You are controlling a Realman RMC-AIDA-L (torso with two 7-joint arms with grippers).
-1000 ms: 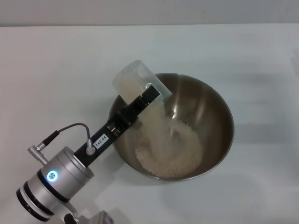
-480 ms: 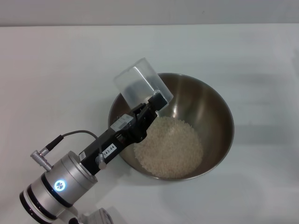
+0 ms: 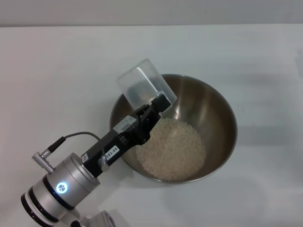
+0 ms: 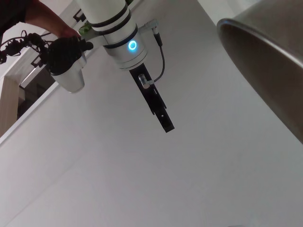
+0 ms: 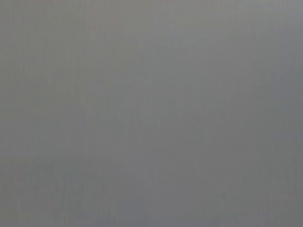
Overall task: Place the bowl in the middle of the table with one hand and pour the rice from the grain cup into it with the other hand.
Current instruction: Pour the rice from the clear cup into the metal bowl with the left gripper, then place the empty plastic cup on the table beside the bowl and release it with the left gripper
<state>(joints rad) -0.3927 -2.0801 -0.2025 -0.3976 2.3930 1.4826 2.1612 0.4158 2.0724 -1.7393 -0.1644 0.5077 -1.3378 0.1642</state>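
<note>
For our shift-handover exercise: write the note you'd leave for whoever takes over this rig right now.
Left end effector: shut on the cup, which is tipped over the rim of the bowl and looks empty.
Right end effector: off to the side, apart from the bowl.
The bowl stands mid table, with the rice heaped inside.
Done: pouring.
Left: probably to right the cup and withdraw.

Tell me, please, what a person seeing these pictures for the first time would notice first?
First the big steel bowl at the middle of the white table, with a pale heap of rice in its bottom. Next the left gripper, shut on the clear grain cup, tipped over the bowl's left rim and looking empty.
</note>
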